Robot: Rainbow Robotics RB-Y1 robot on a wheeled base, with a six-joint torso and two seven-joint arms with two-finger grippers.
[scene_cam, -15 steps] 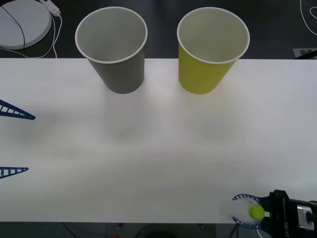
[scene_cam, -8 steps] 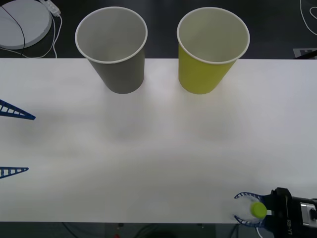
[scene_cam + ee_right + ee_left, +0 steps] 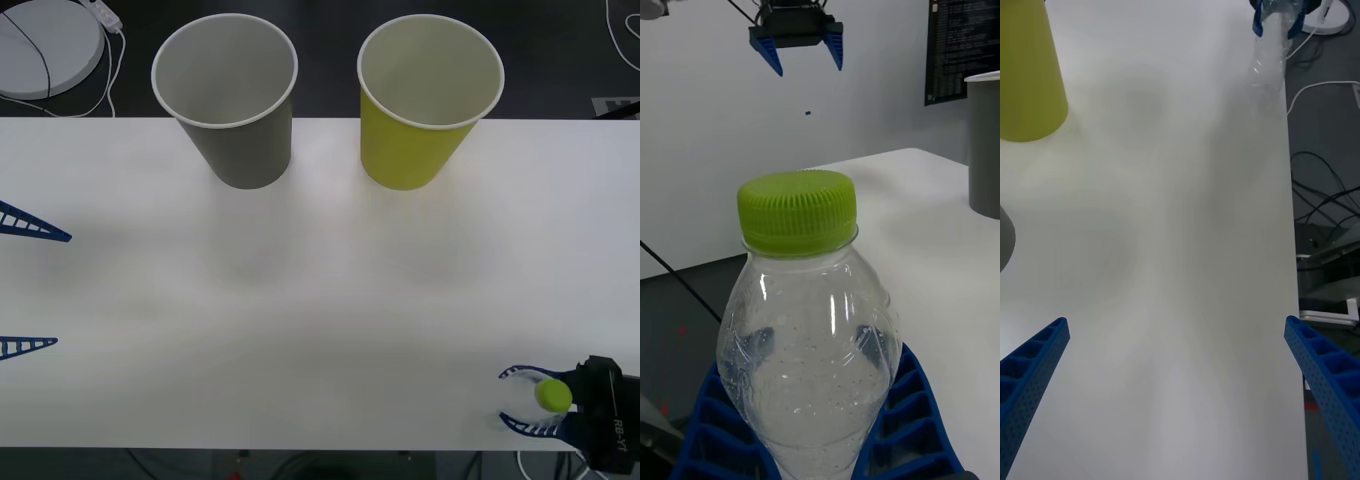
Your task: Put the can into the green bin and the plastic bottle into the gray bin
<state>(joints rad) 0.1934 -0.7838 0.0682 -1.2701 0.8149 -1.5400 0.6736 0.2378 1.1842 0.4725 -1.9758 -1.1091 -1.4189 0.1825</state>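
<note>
Right gripper (image 3: 535, 400) at near right corner of the white bench (image 3: 320, 300), jaws closed around the plastic bottle (image 3: 545, 398), upright, lime cap on top; the right wrist view shows the clear ribbed body between the blue fingers (image 3: 906, 420). Left gripper (image 3: 30, 285) at the left edge of the bench, jaws wide and holding nothing. Gray bin (image 3: 230, 100) and green bin (image 3: 425, 100) stand upright side by side at the far edge, well apart from the bottle.
</note>
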